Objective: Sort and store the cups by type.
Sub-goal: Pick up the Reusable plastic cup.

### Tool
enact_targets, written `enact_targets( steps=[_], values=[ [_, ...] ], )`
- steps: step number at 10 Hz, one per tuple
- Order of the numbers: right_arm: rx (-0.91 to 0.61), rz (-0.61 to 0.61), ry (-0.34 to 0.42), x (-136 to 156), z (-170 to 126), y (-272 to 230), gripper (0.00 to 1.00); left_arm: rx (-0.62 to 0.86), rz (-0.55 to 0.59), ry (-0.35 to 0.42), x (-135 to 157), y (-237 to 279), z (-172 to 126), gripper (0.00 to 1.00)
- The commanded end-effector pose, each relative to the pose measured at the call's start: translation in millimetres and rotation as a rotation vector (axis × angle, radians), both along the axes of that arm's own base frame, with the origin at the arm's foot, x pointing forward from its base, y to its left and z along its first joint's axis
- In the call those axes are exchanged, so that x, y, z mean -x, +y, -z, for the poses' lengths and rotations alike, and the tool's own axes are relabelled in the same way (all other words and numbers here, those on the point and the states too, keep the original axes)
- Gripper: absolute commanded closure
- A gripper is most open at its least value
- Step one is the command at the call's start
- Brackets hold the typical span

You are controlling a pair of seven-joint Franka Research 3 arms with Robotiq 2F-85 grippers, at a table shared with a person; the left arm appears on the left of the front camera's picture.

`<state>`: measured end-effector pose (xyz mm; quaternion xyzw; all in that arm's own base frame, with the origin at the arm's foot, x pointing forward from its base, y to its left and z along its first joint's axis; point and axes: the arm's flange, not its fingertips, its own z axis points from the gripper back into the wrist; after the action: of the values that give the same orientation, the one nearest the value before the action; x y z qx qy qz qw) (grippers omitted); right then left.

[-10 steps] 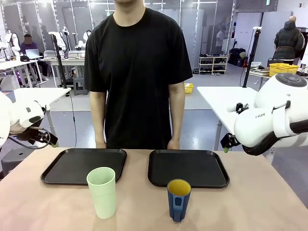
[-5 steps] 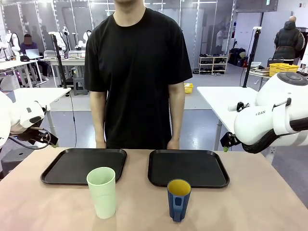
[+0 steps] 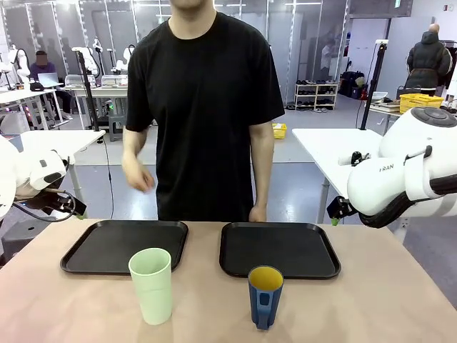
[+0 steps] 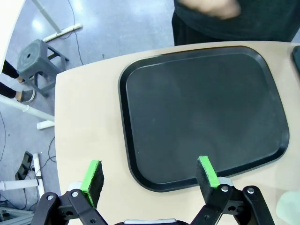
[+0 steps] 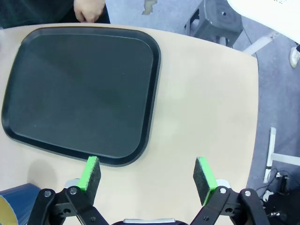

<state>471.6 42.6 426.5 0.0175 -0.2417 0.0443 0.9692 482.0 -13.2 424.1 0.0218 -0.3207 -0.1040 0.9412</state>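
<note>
1. We see a tall pale-green plastic tumbler with no handle (image 3: 151,284). It stands upright on the light brown table (image 3: 400,300), at the lower left of the middle in the front view, just in front of the left flat black tray (image 3: 93,250).
2. A shorter dark-blue mug with a yellow inside and a handle (image 3: 265,296) stands upright in the lower middle. It is just in front of the right flat black tray (image 3: 300,251).
3. Nothing sits on either tray, so we think no cup is put away yet. The job looks to be at its very start, with both cups left to do.
4. The left gripper (image 4: 149,171) hangs over the table beside the left tray. Its jaws are wide apart and hold nothing.
5. The right gripper (image 5: 146,168) hangs over the table beside the right tray. Its jaws are wide apart too, and they hold nothing.
6. A person stands at the top of the front view. One hand (image 3: 138,179) is lifted and blurry, and the other hand (image 3: 257,213) is at the table's far edge.
</note>
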Motion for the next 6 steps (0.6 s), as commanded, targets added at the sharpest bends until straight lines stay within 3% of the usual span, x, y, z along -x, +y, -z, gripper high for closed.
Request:
enact_targets(
  steps=[1, 6],
  values=[
    [0.013, -0.007, -0.001, -1.1, 1.8, -0.7, 0.00, 0.005, -0.003, -0.002, -0.3, 2.1, -0.7, 0.00],
    [0.013, -0.007, -0.001, -1.1, 1.8, -0.7, 0.00, 0.005, -0.003, -0.002, -0.3, 2.1, -0.7, 0.00]
  ],
)
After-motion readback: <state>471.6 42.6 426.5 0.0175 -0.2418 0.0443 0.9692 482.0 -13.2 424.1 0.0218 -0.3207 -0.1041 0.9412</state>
